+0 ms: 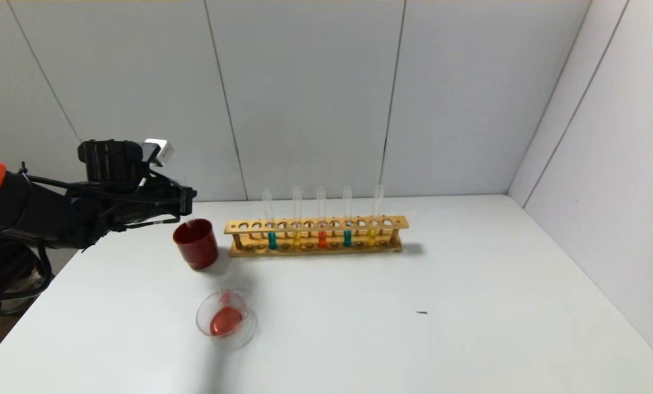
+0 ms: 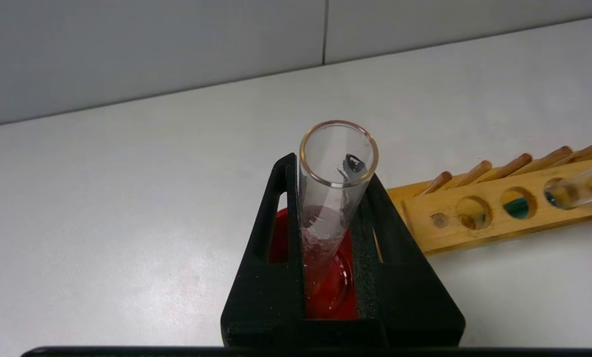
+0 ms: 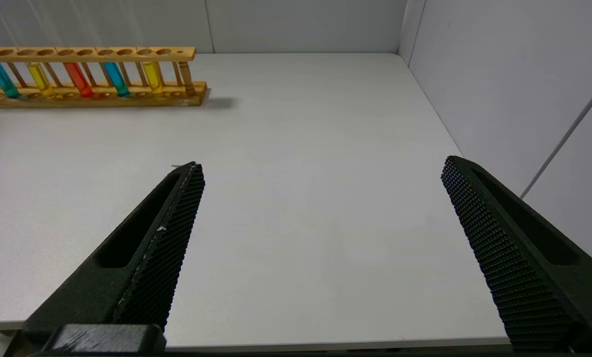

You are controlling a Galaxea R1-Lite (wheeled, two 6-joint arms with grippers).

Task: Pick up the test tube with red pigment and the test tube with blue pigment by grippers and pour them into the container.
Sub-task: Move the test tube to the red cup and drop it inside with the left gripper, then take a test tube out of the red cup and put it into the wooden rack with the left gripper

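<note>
My left gripper [image 1: 187, 200] is shut on an empty clear test tube [image 2: 333, 198] and holds it upright over the dark red cup [image 1: 196, 243]; in the left wrist view [image 2: 329, 171] the cup's red inside [image 2: 335, 292] shows below the tube. The clear glass container [image 1: 226, 320] sits in front of the cup and holds red liquid. A red pigment tube [image 1: 322, 238] and two blue pigment tubes [image 1: 272, 239] [image 1: 347, 238] stand in the wooden rack [image 1: 315, 247]. My right gripper [image 3: 321, 166] is open and empty, well above the table's near right side, out of the head view.
Two yellow tubes [image 1: 297, 239] [image 1: 371, 238] also stand in the rack, which shows in the right wrist view [image 3: 92, 101] too. Walls close the back and the right side [image 1: 605, 164]. A small dark speck [image 1: 422, 312] lies on the white table.
</note>
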